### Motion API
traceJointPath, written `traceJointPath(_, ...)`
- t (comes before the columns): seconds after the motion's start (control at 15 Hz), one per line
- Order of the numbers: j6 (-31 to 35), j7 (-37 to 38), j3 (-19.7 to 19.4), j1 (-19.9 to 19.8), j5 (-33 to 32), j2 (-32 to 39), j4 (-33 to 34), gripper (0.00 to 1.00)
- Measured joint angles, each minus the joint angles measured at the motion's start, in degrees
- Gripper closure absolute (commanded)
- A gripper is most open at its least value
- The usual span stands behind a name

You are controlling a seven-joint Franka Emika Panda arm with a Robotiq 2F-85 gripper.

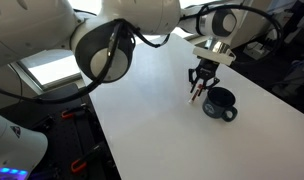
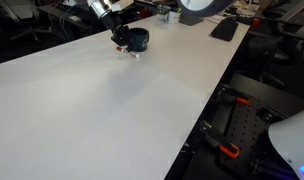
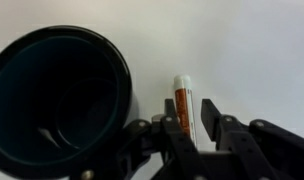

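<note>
You have the marker (image 3: 183, 105) between the fingers but not held, and that is as much of the work as the pictures show done. The marker is outside the dark mug (image 3: 57, 100), just beside its rim, with nothing visible inside the mug in the wrist view. So I judge the pick already made and the marker now being released, and anything involving the mug is not yet done.

In both exterior views the mug (image 1: 220, 103) stands on the white counter (image 1: 142, 120), toward its far edge and well away from the near edge. The gripper (image 1: 199, 88) hangs close beside the mug.

The pincer is partly open, leaving more than the marker's width between the fingers (image 3: 214, 122). They stand on either side of the orange barrel. The white cap end points away from the wrist, down toward the counter. In an exterior view the marker (image 1: 196, 93) is slanted under the fingers. I cannot tell whether its tip touches the surface.
</note>
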Motion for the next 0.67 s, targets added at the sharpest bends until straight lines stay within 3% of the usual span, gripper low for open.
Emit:
traceJointPath(0.2, 0.3, 2.1, -0.6, -0.2, 0.0, 0.0, 0.0, 0.12)
traceJointPath(0.27, 0.3, 2.7, -0.7, -0.4, 0.0, 0.0, 0.1, 0.29)
traceJointPath(0.4, 0.3, 4.2, -0.9, -0.6, 0.0, 0.0, 0.1, 0.13)
traceJointPath(0.67, 0.3, 4.3, -0.9, -0.8, 0.0, 0.0, 0.2, 0.12)
